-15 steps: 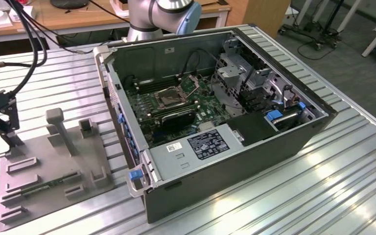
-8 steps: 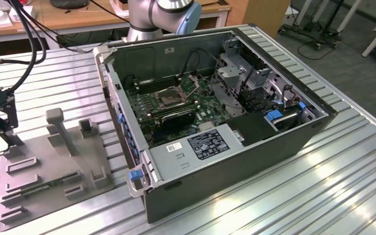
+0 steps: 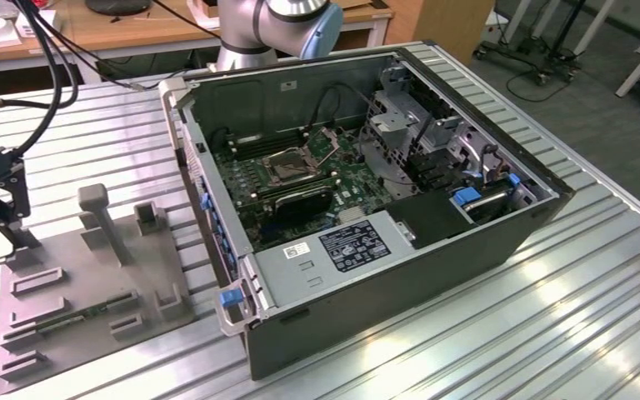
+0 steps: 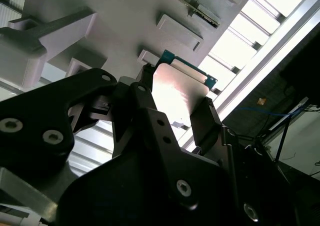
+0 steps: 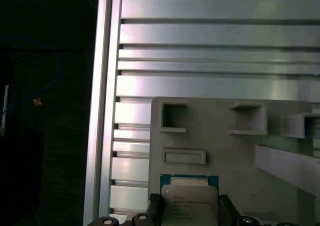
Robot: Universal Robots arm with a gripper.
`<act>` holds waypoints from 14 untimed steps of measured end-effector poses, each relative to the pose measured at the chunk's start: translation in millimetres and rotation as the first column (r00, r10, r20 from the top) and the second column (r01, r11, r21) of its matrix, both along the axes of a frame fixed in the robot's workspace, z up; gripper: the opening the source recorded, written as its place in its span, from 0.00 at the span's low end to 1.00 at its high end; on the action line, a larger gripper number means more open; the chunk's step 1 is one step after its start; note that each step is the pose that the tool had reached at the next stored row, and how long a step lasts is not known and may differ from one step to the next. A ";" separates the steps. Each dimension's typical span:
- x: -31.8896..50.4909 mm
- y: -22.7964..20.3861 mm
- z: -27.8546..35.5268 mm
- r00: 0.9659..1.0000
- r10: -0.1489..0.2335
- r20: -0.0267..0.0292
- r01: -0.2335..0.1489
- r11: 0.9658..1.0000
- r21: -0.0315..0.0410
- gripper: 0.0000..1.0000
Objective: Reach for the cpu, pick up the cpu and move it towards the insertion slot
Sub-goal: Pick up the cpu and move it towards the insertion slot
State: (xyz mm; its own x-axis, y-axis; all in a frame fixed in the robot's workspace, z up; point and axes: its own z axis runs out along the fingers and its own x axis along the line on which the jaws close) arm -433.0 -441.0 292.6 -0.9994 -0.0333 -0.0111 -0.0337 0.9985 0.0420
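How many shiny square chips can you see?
1. The cpu is gripped between the gripper's fingers, over the grey fixture plate. More could be hidden inside the computer case.

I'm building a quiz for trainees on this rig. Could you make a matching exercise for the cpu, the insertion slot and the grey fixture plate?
Things:
1. cpu
2. insertion slot
3. fixture plate

Places:
A. inside the open computer case
B. lying on the slatted table
C. clamped in the gripper

Pairs: 1-C, 2-A, 3-B
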 end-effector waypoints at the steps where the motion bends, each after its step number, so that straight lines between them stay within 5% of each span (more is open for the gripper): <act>1: 0.0 0.0 0.1 1.000 0.000 0.000 0.000 1.000 0.000 0.54; 14: 0.0 0.0 2.1 1.000 0.000 0.000 0.000 1.000 0.000 0.54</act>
State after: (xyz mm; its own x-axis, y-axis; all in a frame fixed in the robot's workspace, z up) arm -433.1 -441.0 294.6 -0.9994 -0.0333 -0.0108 -0.0337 0.9986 0.0419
